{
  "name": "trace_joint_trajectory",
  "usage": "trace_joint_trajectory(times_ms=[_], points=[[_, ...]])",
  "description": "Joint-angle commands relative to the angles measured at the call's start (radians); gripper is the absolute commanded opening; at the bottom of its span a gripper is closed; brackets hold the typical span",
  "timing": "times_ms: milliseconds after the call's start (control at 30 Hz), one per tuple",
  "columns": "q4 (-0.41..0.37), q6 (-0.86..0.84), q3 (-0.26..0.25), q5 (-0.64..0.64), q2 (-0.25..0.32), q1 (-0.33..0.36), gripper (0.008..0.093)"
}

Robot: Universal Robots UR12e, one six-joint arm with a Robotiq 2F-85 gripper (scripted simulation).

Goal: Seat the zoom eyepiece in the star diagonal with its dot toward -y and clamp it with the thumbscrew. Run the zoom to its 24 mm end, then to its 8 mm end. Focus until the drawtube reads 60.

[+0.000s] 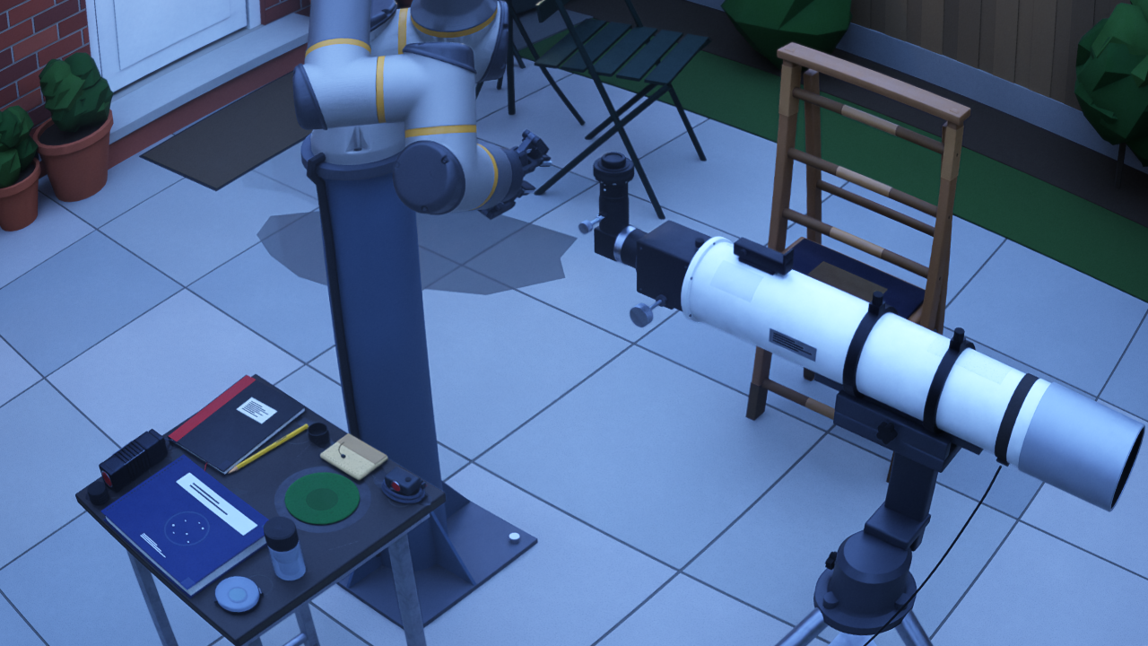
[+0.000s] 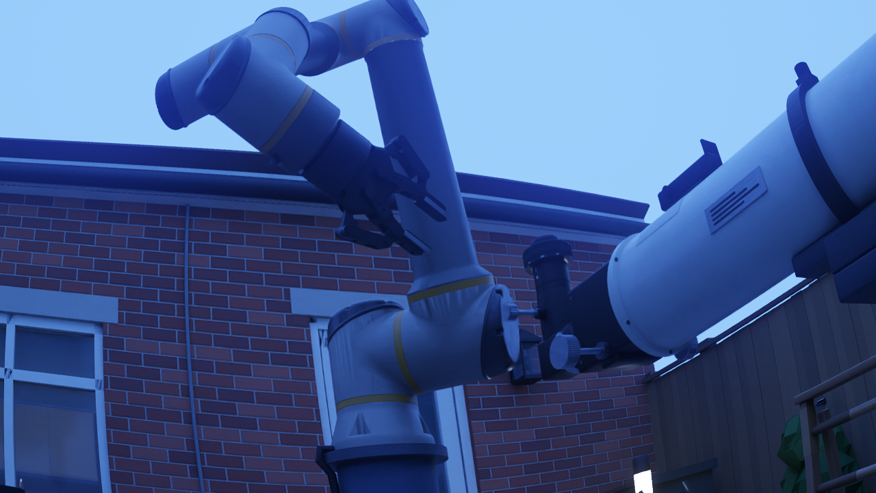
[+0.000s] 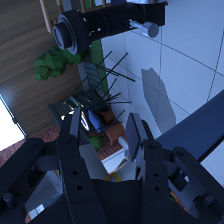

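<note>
The black zoom eyepiece point(image 1: 613, 186) point(image 2: 549, 276) point(image 3: 84, 28) stands upright in the star diagonal point(image 1: 608, 239) at the rear of the white telescope point(image 1: 883, 353). The silver thumbscrew point(image 1: 592, 225) point(image 3: 146, 27) sticks out of the diagonal toward the arm. A silver focus knob point(image 1: 642, 312) point(image 2: 566, 351) sits lower on the black focuser. My gripper point(image 1: 539, 165) point(image 2: 422, 230) point(image 3: 103, 127) hangs in the air to the left of the eyepiece, a short way off and at about its height. It is open and holds nothing.
Behind the telescope stands a wooden ladder rack point(image 1: 867, 193), and a folding chair point(image 1: 610, 72) stands behind the gripper. The arm's pedestal point(image 1: 377, 337) rises left of the telescope. A small table point(image 1: 257, 490) with books and small items stands front left.
</note>
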Motion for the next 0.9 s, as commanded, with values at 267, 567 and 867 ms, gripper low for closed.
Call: trace_joint_trajectory(times_ms=[267, 567, 867], points=[[-0.267, -0.347, 0.068, -0.127, -0.103, 0.06, 0.046], [-0.533, -0.694, 0.137, -0.253, -0.205, 0.12, 0.046], [-0.75, -0.976, 0.193, -0.356, -0.288, 0.168, 0.046]])
